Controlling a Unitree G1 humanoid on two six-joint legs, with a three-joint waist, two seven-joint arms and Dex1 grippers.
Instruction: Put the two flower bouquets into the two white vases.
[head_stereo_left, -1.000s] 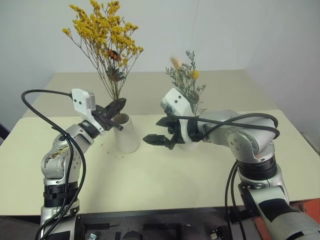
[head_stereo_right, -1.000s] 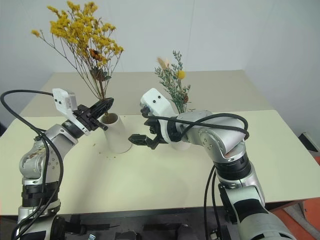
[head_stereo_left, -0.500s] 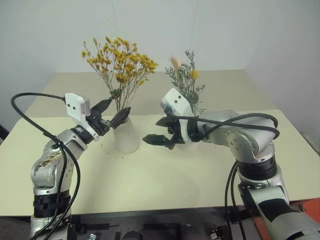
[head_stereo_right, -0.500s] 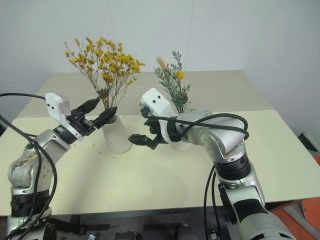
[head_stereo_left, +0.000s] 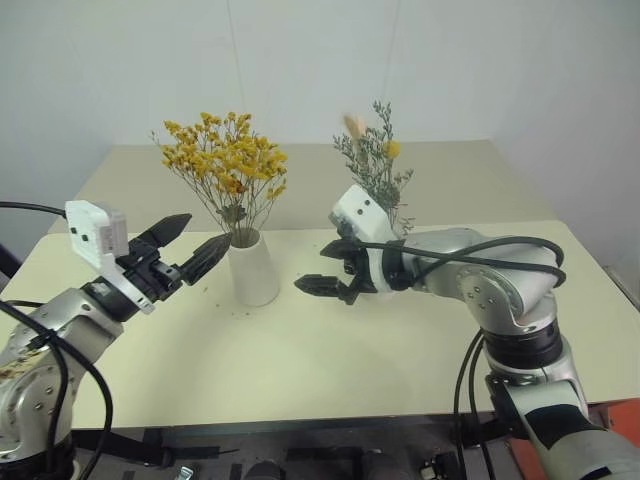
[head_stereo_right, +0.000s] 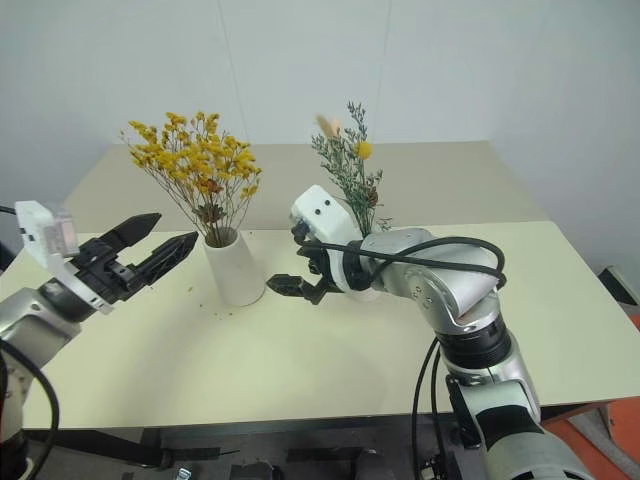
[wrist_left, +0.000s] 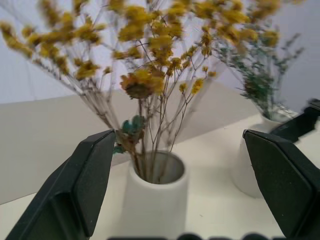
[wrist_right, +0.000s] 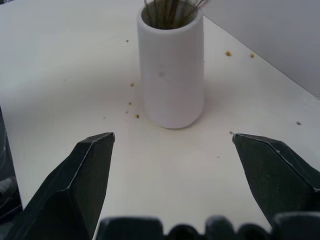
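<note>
Left gripper (head_stereo_left: 186, 248) is hanging with its two black fingers spread wide and nothing between them, just left of the tall white vase (head_stereo_left: 253, 268) and apart from it. That vase is standing upright on the cream table (head_stereo_left: 300, 360) and is holding the mustard-yellow bouquet (head_stereo_left: 223, 165), whose brown stems are fanning up out of its wide mouth. Right gripper (head_stereo_left: 328, 268) is hovering on the other side of the tall vase, its fingers likewise splayed and gripping nothing. Behind it, partly hidden by the right wrist, the squat white vase (head_stereo_right: 362, 291) is sitting on the table and carrying the dark green bouquet (head_stereo_left: 376, 165), with its yellow ball and pinkish plume standing above. Small dried crumbs (wrist_right: 133, 103) are lying on the tabletop around the tall vase's foot.
</note>
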